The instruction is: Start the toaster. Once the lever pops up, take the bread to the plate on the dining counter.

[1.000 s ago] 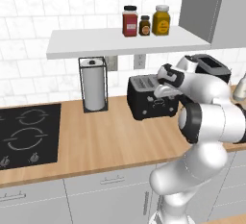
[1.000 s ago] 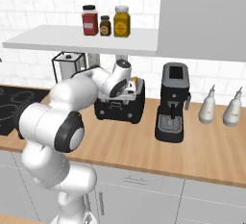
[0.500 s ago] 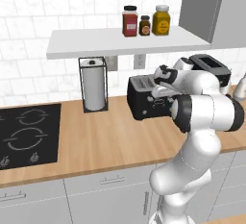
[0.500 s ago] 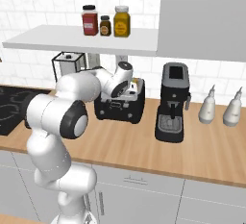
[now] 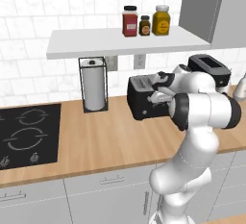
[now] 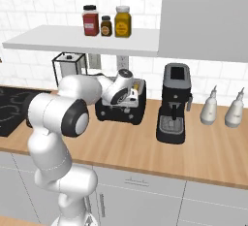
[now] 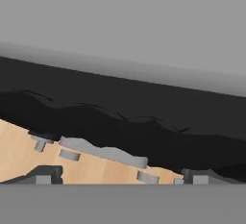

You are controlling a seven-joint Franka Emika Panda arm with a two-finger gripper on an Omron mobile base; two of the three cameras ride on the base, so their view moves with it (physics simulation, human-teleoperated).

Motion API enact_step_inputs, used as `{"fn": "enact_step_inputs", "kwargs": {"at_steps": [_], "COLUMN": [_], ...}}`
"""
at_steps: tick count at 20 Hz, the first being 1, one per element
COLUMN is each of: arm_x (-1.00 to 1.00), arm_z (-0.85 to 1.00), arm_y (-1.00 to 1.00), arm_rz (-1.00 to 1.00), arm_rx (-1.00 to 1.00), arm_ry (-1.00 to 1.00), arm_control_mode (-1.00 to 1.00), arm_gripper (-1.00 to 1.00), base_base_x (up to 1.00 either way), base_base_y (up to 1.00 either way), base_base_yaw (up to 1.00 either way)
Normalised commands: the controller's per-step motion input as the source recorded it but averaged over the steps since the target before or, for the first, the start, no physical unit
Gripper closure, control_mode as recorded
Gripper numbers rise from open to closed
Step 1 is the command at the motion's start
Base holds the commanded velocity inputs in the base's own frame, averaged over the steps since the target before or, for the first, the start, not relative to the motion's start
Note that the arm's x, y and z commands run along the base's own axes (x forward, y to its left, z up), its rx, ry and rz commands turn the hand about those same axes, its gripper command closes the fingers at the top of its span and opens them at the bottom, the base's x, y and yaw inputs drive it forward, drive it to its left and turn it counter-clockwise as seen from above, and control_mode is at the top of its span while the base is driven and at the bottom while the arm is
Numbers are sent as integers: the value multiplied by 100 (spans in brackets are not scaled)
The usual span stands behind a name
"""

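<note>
toaster (image 5: pixel 144 98) on counter (image 5: pixel 110 143), right of paper towel holder (image 5: pixel 93 84)

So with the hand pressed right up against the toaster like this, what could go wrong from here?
1. The gripper sits tight against the toaster with jaws open; a slightly off push could miss the lever and shove the toaster along the counter.
2. The coffee machine stands close beside the toaster; a wide swing of the arm could knock it.
3. The hand view is mostly dark toaster body, so the lever is hard to make out.

Black toaster (image 5: pixel 141 98), wooden counter (image 5: pixel 105 141)
</note>
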Motion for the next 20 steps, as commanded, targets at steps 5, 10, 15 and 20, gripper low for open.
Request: {"fn": "enact_step_inputs", "kwargs": {"at_steps": [5, 10, 15, 20], "arm_x": [-9, -17, -54, -53], "arm_z": [-66, -58, 49, 100], "arm_y": [0, 0, -2, -6], "arm_rz": [-2, -4, -11, -8], "arm_rx": [0, 0, 1, 7], "arm_ry": [-1, -3, -4, 0], "arm_control_mode": [-100, -100, -100, -100], "arm_gripper": [-100, -100, -100, -100], "base_base_x": [0, 0, 0, 0], "base_base_y": [0, 0, 0, 0], "base_base_yaw": [0, 0, 0, 0]}}
